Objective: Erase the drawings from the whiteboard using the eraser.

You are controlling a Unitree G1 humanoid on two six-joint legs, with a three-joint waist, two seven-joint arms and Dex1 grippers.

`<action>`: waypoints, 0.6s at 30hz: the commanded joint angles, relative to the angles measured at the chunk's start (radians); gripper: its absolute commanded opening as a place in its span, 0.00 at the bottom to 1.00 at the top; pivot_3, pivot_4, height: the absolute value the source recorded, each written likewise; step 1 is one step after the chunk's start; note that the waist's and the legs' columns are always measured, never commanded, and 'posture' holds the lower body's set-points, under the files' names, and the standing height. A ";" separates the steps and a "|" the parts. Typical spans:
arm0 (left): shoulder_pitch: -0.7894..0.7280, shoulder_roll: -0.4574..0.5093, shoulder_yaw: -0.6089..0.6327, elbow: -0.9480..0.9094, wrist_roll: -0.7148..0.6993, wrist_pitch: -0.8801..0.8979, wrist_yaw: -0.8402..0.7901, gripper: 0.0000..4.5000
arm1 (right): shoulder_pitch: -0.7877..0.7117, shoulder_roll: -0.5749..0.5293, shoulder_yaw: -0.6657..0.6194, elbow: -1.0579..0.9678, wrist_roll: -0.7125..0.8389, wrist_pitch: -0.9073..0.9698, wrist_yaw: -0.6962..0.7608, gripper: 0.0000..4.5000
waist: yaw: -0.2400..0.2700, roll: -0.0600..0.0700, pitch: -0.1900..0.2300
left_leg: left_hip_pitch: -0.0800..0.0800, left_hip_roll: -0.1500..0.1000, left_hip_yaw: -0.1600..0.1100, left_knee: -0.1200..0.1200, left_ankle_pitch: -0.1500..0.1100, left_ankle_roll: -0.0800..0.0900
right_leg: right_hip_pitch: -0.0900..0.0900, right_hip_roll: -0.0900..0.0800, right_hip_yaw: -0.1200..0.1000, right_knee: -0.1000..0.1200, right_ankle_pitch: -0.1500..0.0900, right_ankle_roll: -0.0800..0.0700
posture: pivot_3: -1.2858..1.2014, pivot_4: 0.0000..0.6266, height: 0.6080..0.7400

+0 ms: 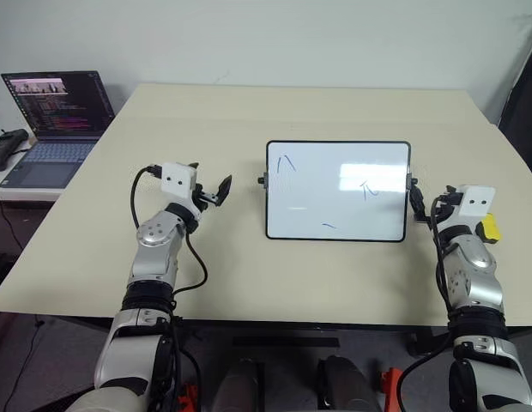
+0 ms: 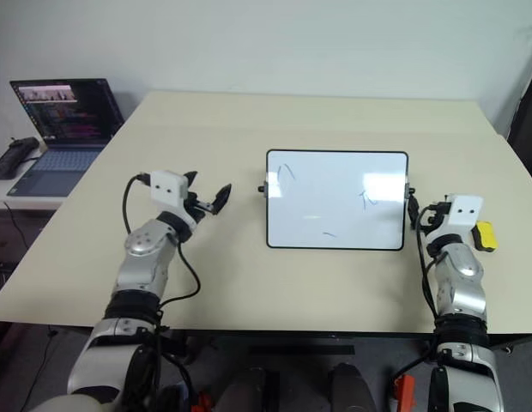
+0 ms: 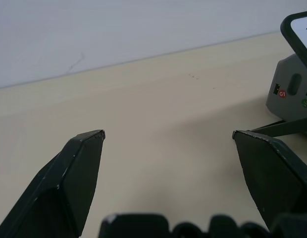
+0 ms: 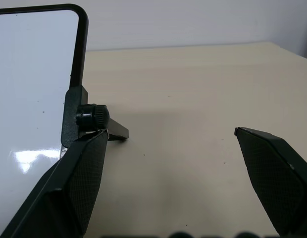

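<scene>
Whiteboard (image 1: 338,190) with blue drawings (image 1: 286,163) stands mid-table on the beige table (image 1: 249,112), an open laptop (image 1: 56,120) far left on a side desk, left gripper (image 1: 211,190) spread empty, right gripper (image 4: 173,173) spread empty, eraser (image 1: 489,227) beside it.

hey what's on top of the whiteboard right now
On the whiteboard there are three small blue drawings and some glare; nothing rests on its surface. The eraser lies on the table to its right, partly hidden by the right arm.
</scene>
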 commanded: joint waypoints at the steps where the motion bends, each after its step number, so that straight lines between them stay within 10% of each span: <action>1: 0.002 0.008 0.016 -0.035 -0.012 -0.020 -0.007 1.00 | 0.003 0.006 -0.002 -0.061 0.012 0.000 -0.004 0.99 | 0.000 0.000 0.000 | 0.000 0.000 0.000 0.000 0.000 0.000 | 0.000 0.000 0.000 0.000 0.000 0.000 | 0.52 0.24 1.00; 18: 0.037 -0.022 -0.009 -0.070 -0.003 -0.011 -0.010 1.00 | 0.060 -0.014 -0.026 -0.097 0.018 0.019 0.012 0.99 | 0.002 0.000 0.000 | 0.000 0.000 0.000 0.000 0.000 0.000 | 0.000 0.000 0.000 0.000 0.000 0.000 | 0.52 0.24 1.00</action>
